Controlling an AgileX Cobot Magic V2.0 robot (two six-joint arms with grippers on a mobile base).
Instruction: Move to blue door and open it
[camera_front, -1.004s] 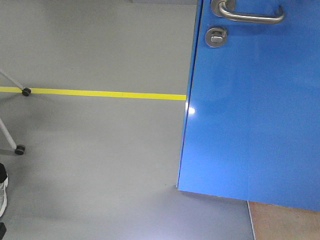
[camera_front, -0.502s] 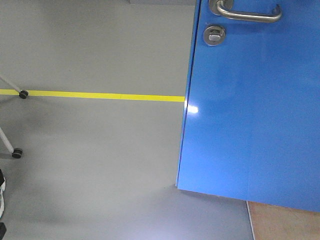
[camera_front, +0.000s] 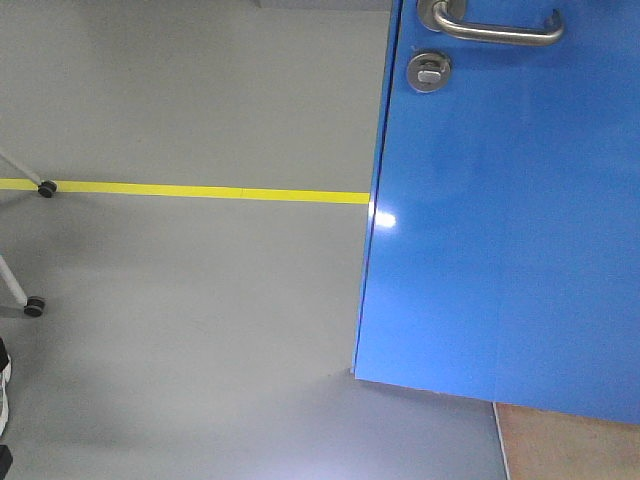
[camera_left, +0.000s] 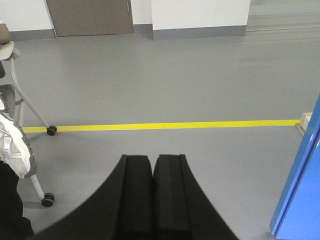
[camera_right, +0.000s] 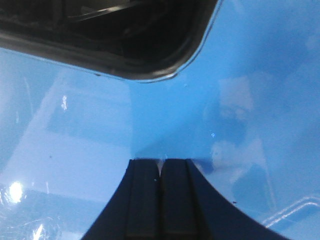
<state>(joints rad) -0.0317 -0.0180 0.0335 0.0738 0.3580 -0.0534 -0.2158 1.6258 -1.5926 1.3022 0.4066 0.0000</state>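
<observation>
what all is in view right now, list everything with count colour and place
blue door: 1, glossy bright blue, right side of the front view, its edge also at the right of the left wrist view
lever handle: 1, brushed metal, top of the door
thumb-turn lock: 1, round, metal, just below the handle
window in the door: 1, dark with a rounded dark frame, top of the right wrist view
floor line: 1, yellow, across the grey floor
wheeled frame: 1, grey-white legs with black casters, far left
shoe: 1, white, left edge of the left wrist view
brown door: 1, far wall
left gripper: 1, black, shut, over the floor
right gripper: 1, black, shut, close against the door
</observation>
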